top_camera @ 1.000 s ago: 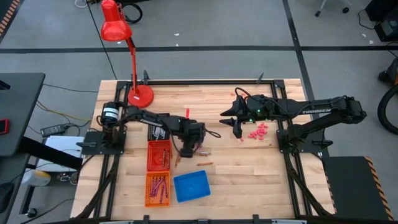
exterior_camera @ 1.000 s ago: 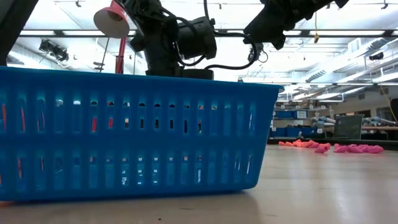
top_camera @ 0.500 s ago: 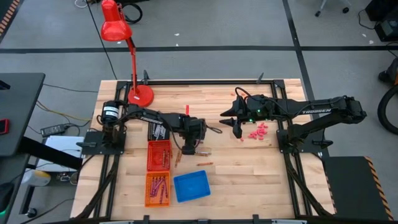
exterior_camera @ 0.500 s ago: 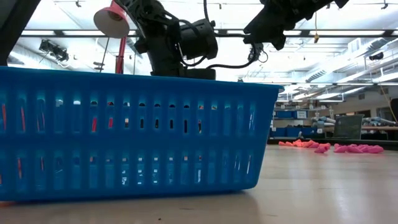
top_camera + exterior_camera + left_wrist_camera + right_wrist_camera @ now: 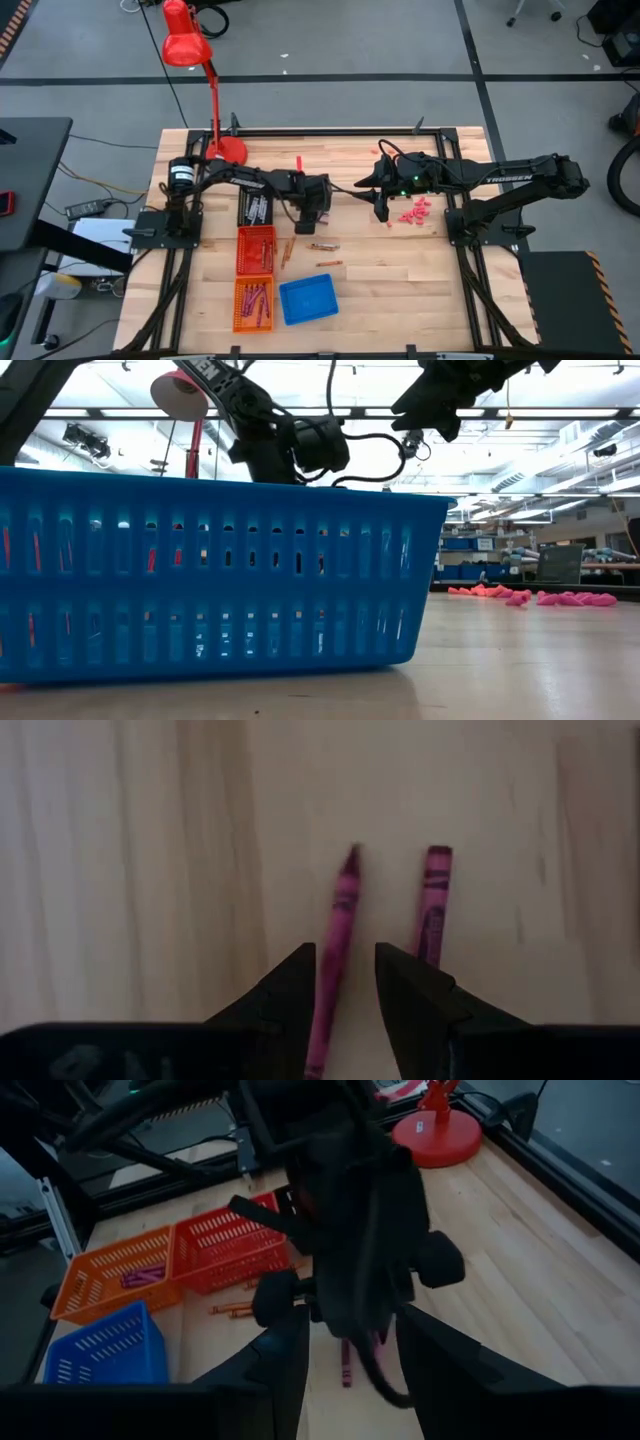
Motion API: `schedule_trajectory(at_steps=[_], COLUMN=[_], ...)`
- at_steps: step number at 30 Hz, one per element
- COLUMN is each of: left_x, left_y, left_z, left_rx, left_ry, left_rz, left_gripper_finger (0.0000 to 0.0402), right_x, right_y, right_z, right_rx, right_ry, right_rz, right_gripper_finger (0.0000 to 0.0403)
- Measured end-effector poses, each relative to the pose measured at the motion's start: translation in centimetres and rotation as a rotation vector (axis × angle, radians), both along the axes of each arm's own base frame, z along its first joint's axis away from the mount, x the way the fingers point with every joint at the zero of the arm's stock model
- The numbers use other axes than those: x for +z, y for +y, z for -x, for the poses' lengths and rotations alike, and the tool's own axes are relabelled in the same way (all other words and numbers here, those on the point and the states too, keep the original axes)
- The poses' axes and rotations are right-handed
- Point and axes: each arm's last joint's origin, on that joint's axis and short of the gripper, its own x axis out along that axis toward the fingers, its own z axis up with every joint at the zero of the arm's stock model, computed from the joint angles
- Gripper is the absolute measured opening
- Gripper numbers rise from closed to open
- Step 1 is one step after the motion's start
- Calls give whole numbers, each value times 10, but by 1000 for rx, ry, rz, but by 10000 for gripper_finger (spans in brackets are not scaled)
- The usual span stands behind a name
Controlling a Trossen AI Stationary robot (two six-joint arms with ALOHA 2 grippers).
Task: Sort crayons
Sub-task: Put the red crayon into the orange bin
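So the thin magenta wax crayons are the ones up close: one sits between the left arm's dark fingers, tip pointing away, slightly tilted, and a second magenta one lies just beside it, nearly parallel, flat on the wooden tabletop. From above, a few brown-orange crayons lie loose on the tabletop near the red basket, one a bit farther out. More purple-pink sticks are piled inside the orange basket.
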Motion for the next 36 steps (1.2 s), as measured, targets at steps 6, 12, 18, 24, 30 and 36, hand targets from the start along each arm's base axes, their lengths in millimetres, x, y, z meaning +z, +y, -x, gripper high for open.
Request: schedule_trajectory(at_steps=[6, 12, 18, 24, 30, 36], left_x=[-6, -13, -24, -26, -26, -9], left_y=[7, 7, 6, 3, 2, -2], left_z=[-2, -2, -1, -1, -1, 0], left_rx=[15, 7, 10, 0, 73, 204], left_ry=[-4, 32, 86, 95, 93, 51], left_rz=[1, 7, 23, 26, 67, 87], left_gripper_finger=[117, 117, 114, 38, 21, 21], right_x=[1, 1, 1, 1, 1, 3], right_y=[1, 2, 2, 6, 11, 11], right_z=[0, 0, 0, 0, 1, 5], right_rx=[-3, -5, -10, -33, -32, -29], right_ry=[-7, -10, -12, -11, -11, -4], right_rz=[-13, -14, -19, -14, -33, -24], right_gripper_finger=[156, 156, 156, 156, 156, 156])
